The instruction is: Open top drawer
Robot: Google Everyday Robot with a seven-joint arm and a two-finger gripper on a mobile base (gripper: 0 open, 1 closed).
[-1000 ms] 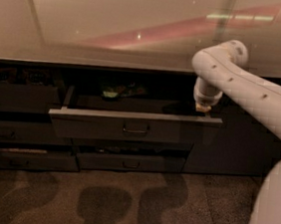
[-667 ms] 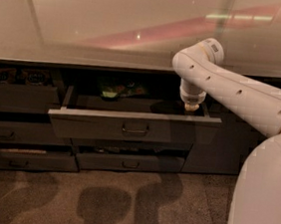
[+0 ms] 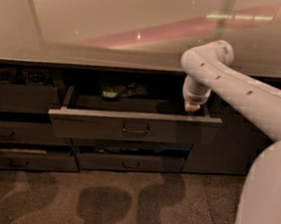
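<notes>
Nearest is the carpeted floor [image 3: 120,207], with rounded shadows on it, and the robot's pale body [image 3: 267,197] fills the lower right corner. Behind the floor stand the low drawers: a narrow one [image 3: 130,162] slightly ajar, and shorter fronts [image 3: 13,130] stacked to the left. Above them the top drawer [image 3: 99,124] stands well out under the desk's front edge, its wide dark grey front carrying a small loop handle [image 3: 135,129] at centre and its grey side walls showing. The white arm [image 3: 252,95] reaches in from the right and bends down, putting the pincer [image 3: 191,107] just inside the drawer's right end, behind the front panel. I cannot tell whether the pincer is wide or narrow. Something greenish [image 3: 120,88] lies at the drawer's back; beyond, the pale desk [image 3: 114,26] top
</notes>
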